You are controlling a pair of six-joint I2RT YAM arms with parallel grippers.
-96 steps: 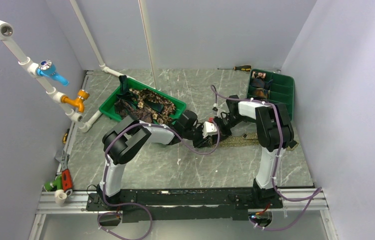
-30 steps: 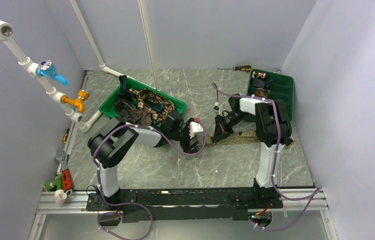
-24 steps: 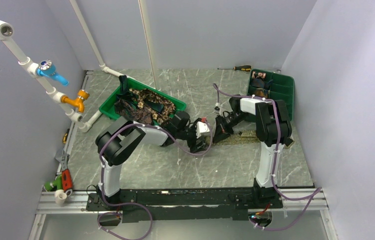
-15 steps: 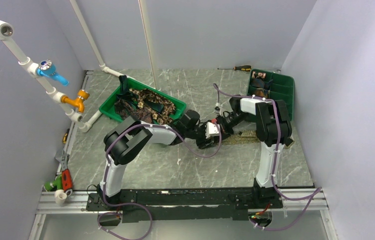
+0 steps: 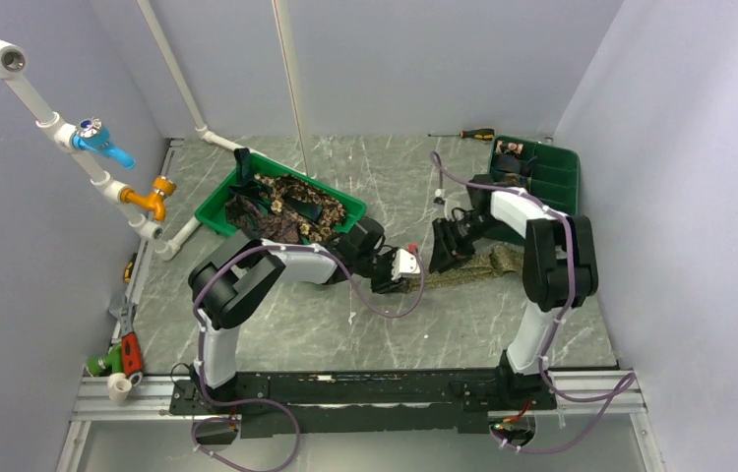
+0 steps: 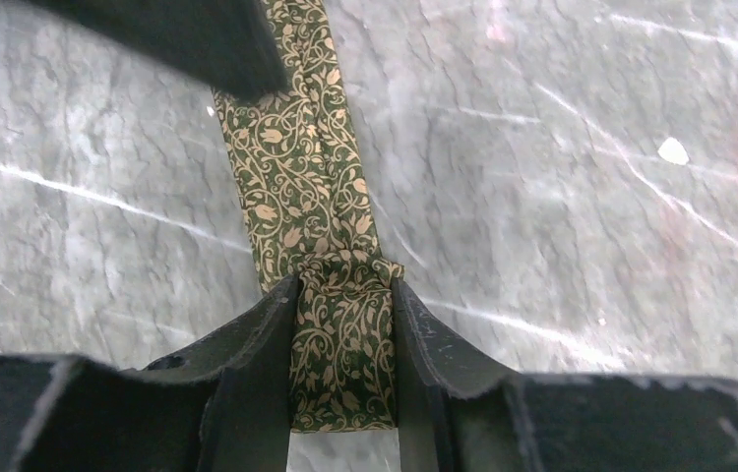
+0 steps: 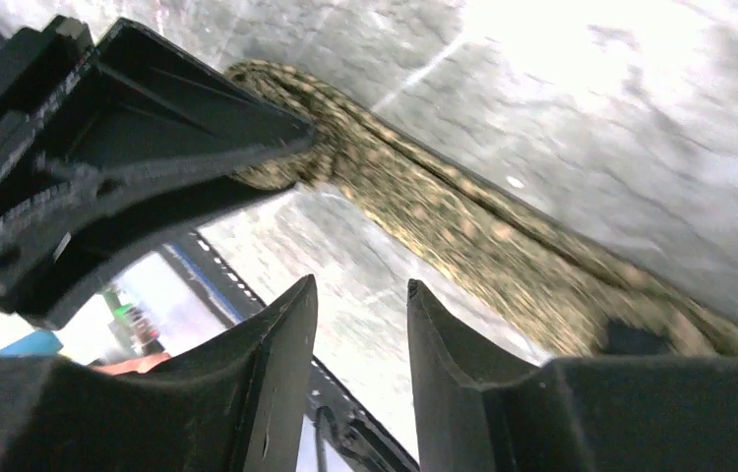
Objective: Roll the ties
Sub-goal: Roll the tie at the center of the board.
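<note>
Olive fabric: olive-green fabric necktie with a tan vine pattern, lying flat on the grey marbled table. Stretched as a strip from the left claw toward the right arm's side.
Near end of the necktie: doubled over into a small bunched fold. No full coil to be seen yet.
Left claw: pressed onto that folded end, with fabric filling the gap between both fingers.
Right claw: spread, with nothing between the fingers, just beside the left claw and over the strip.
Step in hand: most likely the start of the roll, with the first turn being formed at the pinched end.
Next move: probably tipping the pinched fold over along the strip, with the free claw steadying the flat length. Calls for even tension so that the turns stack straight.
Handling: thin and limp, judged prone to skewing or springing loose if let go early.
Far left: green plastic tray heaped with loose ties, well apart from both claws.
Far right: divided green plastic tray, with small dark bundles in some compartments, too small to tell more.
</note>
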